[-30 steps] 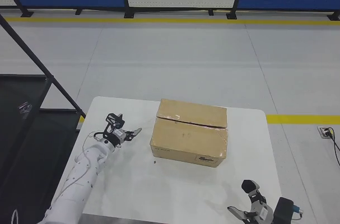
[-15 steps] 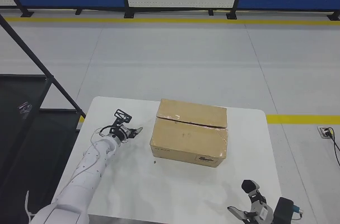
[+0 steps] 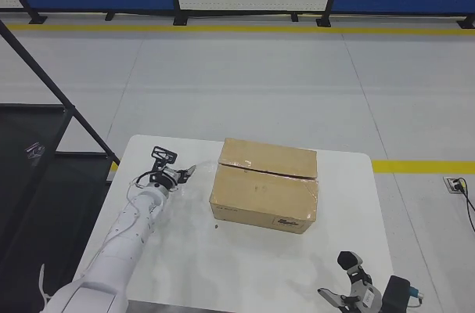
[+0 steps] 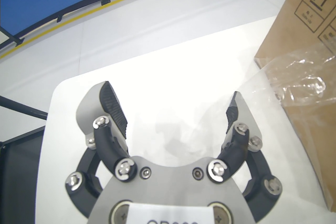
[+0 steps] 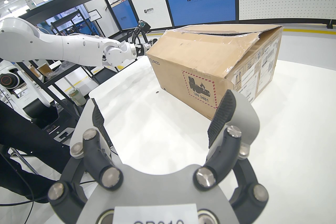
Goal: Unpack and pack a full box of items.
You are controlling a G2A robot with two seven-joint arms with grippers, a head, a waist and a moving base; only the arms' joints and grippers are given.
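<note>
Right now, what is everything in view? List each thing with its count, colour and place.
cardboard box: one, brown, middle of the table, top flaps down with a gap along the seam
plastic film: one piece, clear, crumpled against the box corner nearest the left tool
table: one, white, under the box
shelf rack: one, black, on the floor beside the table, on the left arm's side
floor lines: two, yellow, one far behind the table, one beside it
left tool: one, silver and black, open, over the table beside the box
right tool: one, silver and black, open, at the table's near edge, facing the box
</note>
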